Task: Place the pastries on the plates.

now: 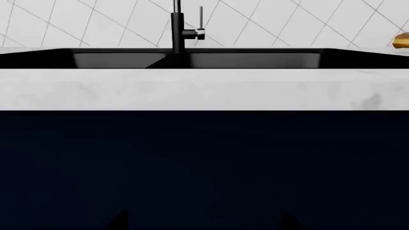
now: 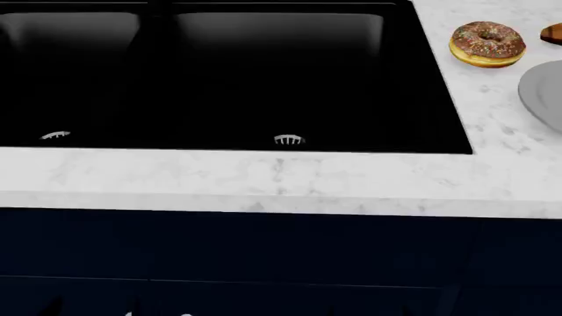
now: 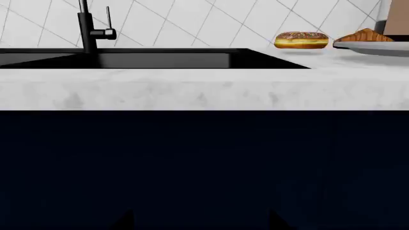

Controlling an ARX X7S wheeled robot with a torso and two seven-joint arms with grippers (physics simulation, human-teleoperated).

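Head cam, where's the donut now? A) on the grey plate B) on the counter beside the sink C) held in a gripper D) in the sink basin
B: the donut sits on the marble counter beside the sink, off the grey plate; no gripper near it.

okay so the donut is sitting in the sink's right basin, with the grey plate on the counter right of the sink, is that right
Not quite. The donut sits on the marble counter, right of the sink, not in a basin; the head view shows it. The grey plate is indeed on the counter to the sink's right.
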